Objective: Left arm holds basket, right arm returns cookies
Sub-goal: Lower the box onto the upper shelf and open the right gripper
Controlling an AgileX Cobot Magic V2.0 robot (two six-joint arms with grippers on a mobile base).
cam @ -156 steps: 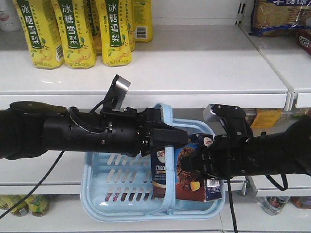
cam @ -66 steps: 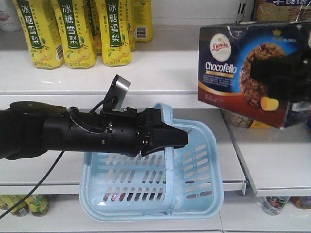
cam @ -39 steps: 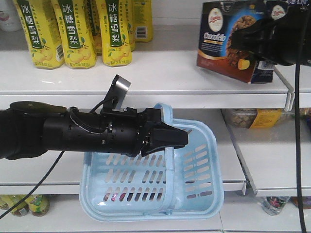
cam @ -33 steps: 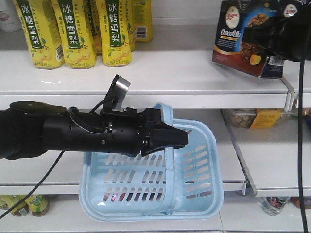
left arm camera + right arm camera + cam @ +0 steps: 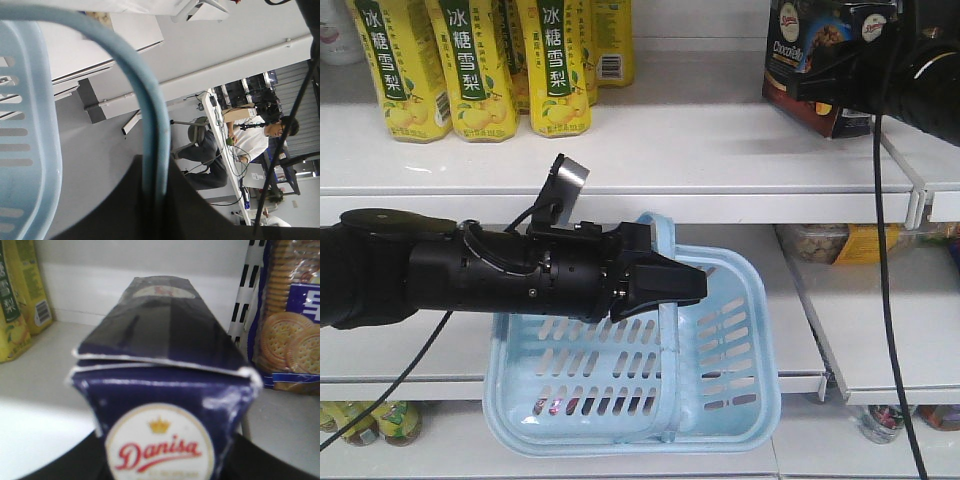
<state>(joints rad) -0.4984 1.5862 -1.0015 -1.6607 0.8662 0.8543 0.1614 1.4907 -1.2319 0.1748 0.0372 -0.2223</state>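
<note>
On the upper shelf [image 5: 720, 150], the right gripper [image 5: 855, 85] stays clamped on the cookie box [image 5: 810, 65], now farther back than a moment ago. Left gripper [image 5: 665, 285] remains closed on the basket [image 5: 720, 400] handle, unmoved.

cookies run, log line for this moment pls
left claw: shut on basket handle | right claw: shut on cookies | cookies: at top shelf, right end | basket: empty

A light blue slotted basket [image 5: 720, 380] hangs tilted by its hoop handle from the left claw [image 5: 660, 285], while the navy Danisa cookies [image 5: 815, 60] box sits clamped in the right claw [image 5: 860, 80], over the top shelf [image 5: 720, 150].
</note>
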